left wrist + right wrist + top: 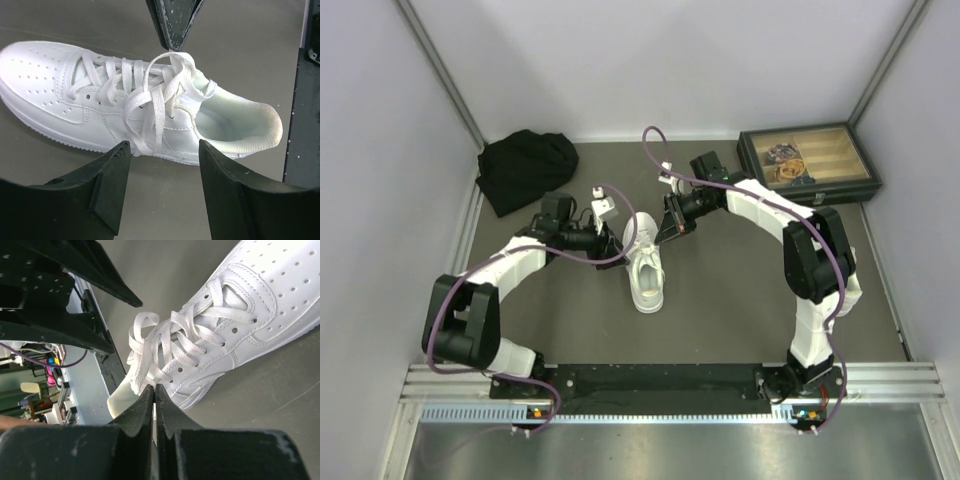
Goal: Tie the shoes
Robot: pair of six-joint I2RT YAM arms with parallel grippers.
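Grey worktop (740, 310), shoe (646, 272) unsecured: my left fingers (107, 185) spread idle, right fingers (132, 412) pinch a lace (159, 117) loop; pulling may drag the shoe or undo the loop.

Light bright, even, from above. Shadows soft, faint on table (720, 300). White shoe (100, 95) very bright, almost washed out, still sharp. Right hand (154, 388) dark, blurry at 6 o'clock. Background at 9 o'clock fuzzy.

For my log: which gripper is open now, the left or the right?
The left gripper: its fingers stand apart; the right gripper has them pressed together.
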